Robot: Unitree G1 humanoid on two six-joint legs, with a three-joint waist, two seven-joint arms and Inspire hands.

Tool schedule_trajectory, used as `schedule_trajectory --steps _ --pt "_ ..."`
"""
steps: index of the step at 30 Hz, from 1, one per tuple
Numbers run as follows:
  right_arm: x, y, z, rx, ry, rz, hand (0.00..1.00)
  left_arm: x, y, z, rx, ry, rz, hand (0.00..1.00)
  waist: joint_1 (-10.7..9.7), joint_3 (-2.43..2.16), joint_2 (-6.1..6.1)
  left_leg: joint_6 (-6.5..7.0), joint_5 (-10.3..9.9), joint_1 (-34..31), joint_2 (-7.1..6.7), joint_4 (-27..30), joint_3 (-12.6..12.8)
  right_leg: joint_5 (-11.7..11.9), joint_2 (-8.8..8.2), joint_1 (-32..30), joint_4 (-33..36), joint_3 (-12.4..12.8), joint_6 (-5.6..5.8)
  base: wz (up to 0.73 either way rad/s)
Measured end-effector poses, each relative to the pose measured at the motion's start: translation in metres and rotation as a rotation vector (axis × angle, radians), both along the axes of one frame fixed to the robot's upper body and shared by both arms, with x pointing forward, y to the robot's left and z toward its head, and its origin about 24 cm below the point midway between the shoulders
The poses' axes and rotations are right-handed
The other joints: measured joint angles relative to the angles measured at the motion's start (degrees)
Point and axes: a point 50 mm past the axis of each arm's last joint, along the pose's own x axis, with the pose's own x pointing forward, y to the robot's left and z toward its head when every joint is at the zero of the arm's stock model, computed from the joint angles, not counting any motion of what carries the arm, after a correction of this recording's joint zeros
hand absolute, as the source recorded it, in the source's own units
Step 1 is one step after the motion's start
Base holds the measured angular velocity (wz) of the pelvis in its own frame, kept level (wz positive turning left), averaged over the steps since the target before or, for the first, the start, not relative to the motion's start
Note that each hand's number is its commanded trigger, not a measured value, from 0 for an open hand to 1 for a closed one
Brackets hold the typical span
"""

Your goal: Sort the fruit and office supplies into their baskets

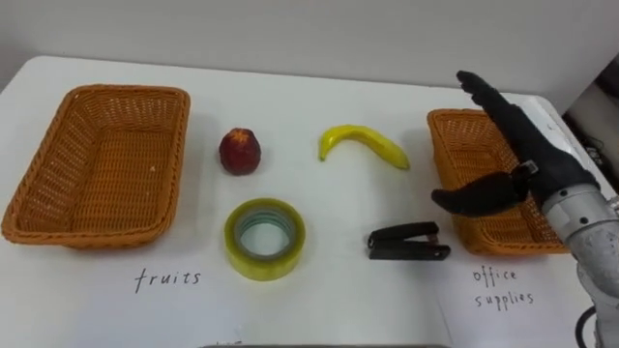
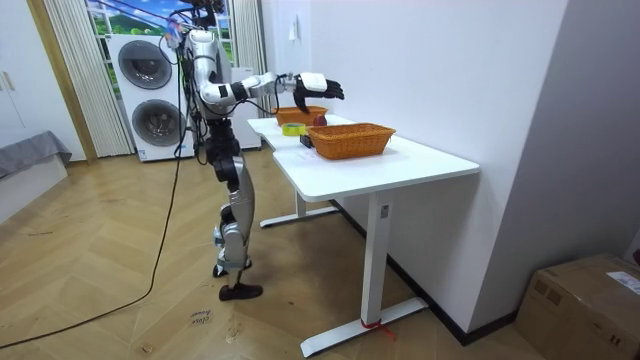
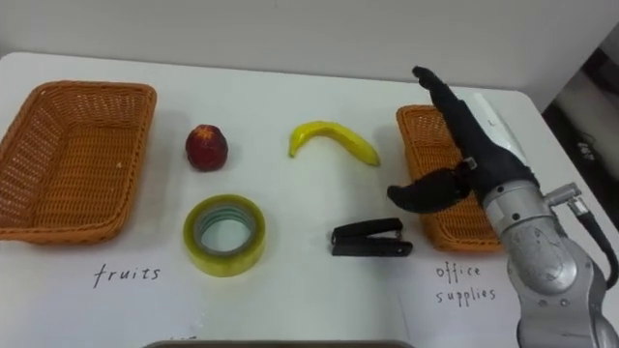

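**Sorting surface: one hand raised, four items loose**

- Right hand (image 1: pixel 534 162): fingers (image 1: pixel 484 92) straight and together, thumb spread wide below them. It holds nothing and touches nothing. It hangs above the right basket (image 1: pixel 453 155); in the room view the arm reaches out level toward the near basket.
- Surface (image 1: pixel 319 82): white, and it carries everything listed here.
- Baskets, two: both orange wicker and rectangular. The left basket (image 1: pixel 58 208) sits at the robot's left and the right basket at its right, well apart.
- Fruit, two: one red apple (image 1: pixel 240 151) near the left basket, and one banana (image 1: pixel 365 145) between the apple and the right basket. Both lie on the bare surface, outside the baskets.
- Office supplies, two: one roll of yellow tape (image 1: pixel 264 238) lying flat in front of the apple, and one black stapler (image 1: pixel 407 242) just beside the right basket's near left corner, below the thumb. Both lie outside the baskets.
- Handwritten labels, two: one label (image 1: pixel 167 279) in front of the left basket, and a second label (image 1: pixel 501 287) in front of the right basket.
- Robot: stands at the surface's long front side, with washing machines (image 2: pixel 150 85) behind it.
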Motion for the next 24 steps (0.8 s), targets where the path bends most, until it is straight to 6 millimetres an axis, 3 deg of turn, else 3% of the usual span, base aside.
schedule_trajectory --steps 10,24 --pt "-0.004 0.001 -0.006 -0.040 0.064 0.031 0.00 0.000 0.000 0.000 0.008 0.011 -0.031 0.00 0.65 0.04 -0.24 0.01 0.00 -0.01 -0.11 0.18 0.02 0.01 0.01 0.11 -0.13 0.47 0.00 0.00" --pt "-0.005 0.012 -0.016 -0.118 0.146 0.090 0.00 0.014 0.001 0.003 0.018 -0.031 -0.074 0.00 0.69 0.07 -0.15 0.02 0.00 -0.06 -0.11 0.16 0.05 0.02 0.17 -0.28 -0.17 1.14 0.01 0.00"
